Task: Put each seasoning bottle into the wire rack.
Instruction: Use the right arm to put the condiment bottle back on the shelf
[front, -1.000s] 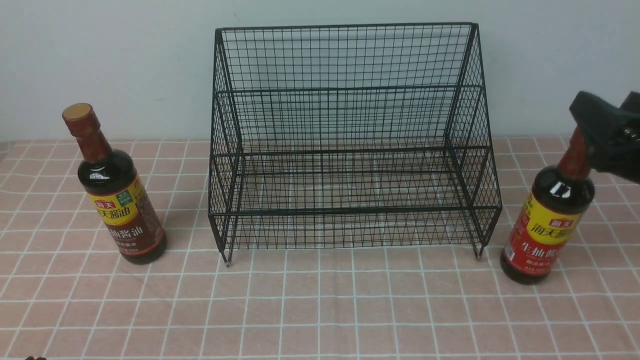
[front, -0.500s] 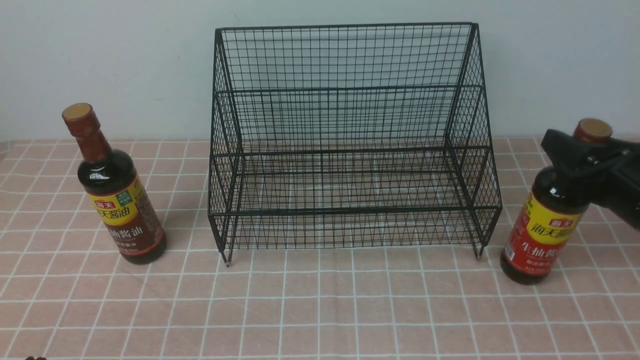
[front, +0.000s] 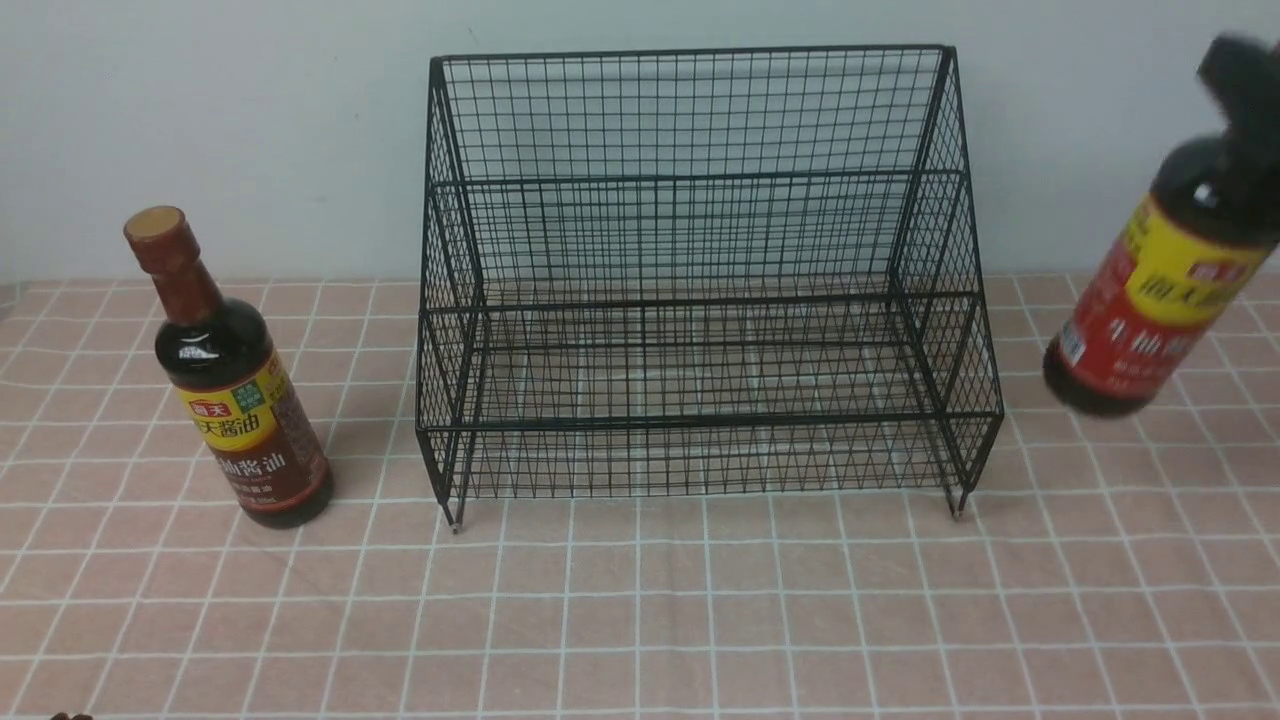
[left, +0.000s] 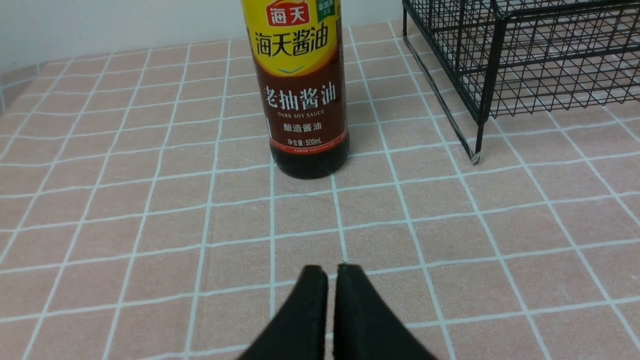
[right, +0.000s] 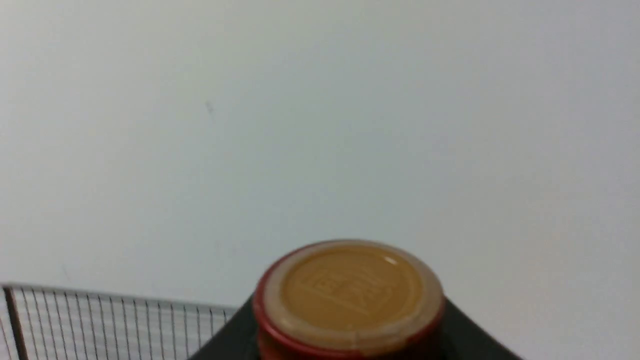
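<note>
The black wire rack (front: 700, 300) stands at the middle of the table, nothing in it. A brown-label seasoning bottle (front: 245, 420) stands upright on the cloth left of the rack. In the left wrist view my left gripper (left: 331, 272) is shut and holds nothing, a short way in front of this bottle (left: 305, 100). At the far right, my right gripper (front: 1240, 90) is shut on the neck of the red-label seasoning bottle (front: 1150, 300). That bottle hangs tilted in the air, beside the rack's right side. Its tan cap (right: 350, 295) shows at the bottom middle of the right wrist view.
A pink tiled cloth (front: 640, 620) covers the table. A pale wall (front: 250, 120) rises close behind the rack. The rack's corner and foot (left: 477, 150) show in the left wrist view, its top edge (right: 100, 320) in the right wrist view.
My right gripper came down around the red-label bottle's neck, closed on it and lifted it off the cloth, tilting it. The left gripper and the brown-label bottle have not moved.
</note>
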